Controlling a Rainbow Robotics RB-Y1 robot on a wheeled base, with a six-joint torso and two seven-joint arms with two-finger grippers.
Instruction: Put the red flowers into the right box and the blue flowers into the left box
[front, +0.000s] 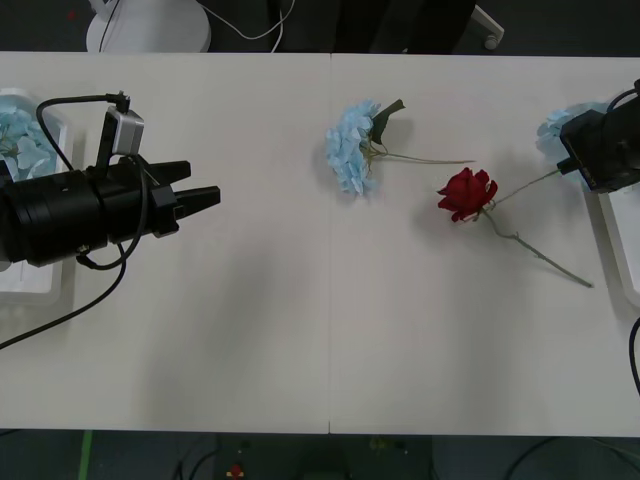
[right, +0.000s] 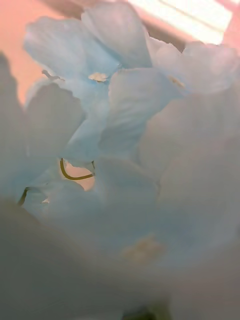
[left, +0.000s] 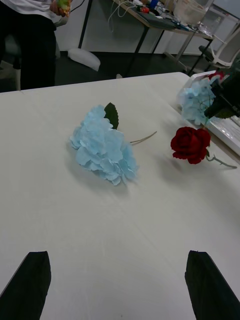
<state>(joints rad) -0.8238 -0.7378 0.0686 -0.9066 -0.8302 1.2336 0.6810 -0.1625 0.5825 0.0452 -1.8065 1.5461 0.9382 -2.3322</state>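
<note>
One blue flower (front: 352, 148) lies mid-table, also in the left wrist view (left: 102, 147). A red flower (front: 467, 193) lies to its right, stem towards the right box (front: 622, 250). My left gripper (front: 200, 182) hovers open and empty over the table's left part, well left of both; its black fingers (left: 30, 282) frame the left wrist view. The left box (front: 40, 280) under that arm holds blue flowers (front: 22, 140). My right gripper (front: 578, 142) holds another blue flower (front: 556, 122) at the far right; its pale petals (right: 120, 125) crowd the right wrist view.
The table's far edge runs behind the flowers, with a dark floor, a white stand base (front: 150, 25) and cables beyond. A person's dark legs (left: 30, 45) stand past the far edge. Bare tabletop lies between my left gripper and the middle flower.
</note>
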